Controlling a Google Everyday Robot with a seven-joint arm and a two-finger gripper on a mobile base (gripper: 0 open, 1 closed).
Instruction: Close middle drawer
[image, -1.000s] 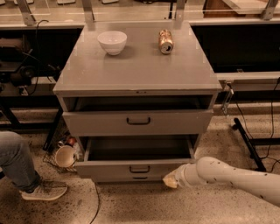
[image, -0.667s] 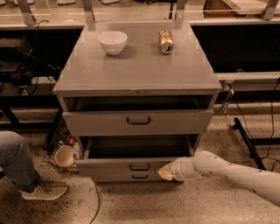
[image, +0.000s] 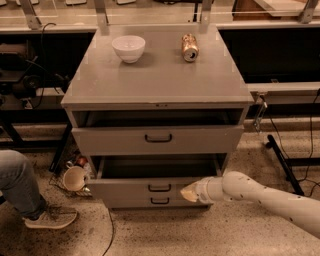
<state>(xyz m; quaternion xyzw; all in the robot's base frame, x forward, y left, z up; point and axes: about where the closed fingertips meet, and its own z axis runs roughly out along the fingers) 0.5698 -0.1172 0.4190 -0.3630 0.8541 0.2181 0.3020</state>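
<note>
Plain matte gray across the cabinet top (image: 160, 80) and the middle drawer (image: 125, 189), with a small black bar handle (image: 159, 188) at its centre. Pale tan on the gripper (image: 189, 192), at that drawer front's right end. Off-white with tiny dark specks along the arm (image: 270, 196). Glossy white for the bowl (image: 129, 47), gold-brown for the can (image: 189, 47). Beige floor (image: 175, 235), speckled dark. Blue denim on the leg (image: 17, 182).

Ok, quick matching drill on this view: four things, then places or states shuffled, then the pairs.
1 white bowl
2 can
3 middle drawer
4 pincer

A pulled out
B at the middle drawer's front, right end
C cabinet top, left, upright
D cabinet top, right, on its side

Pairs: 1-C, 2-D, 3-A, 4-B
</note>
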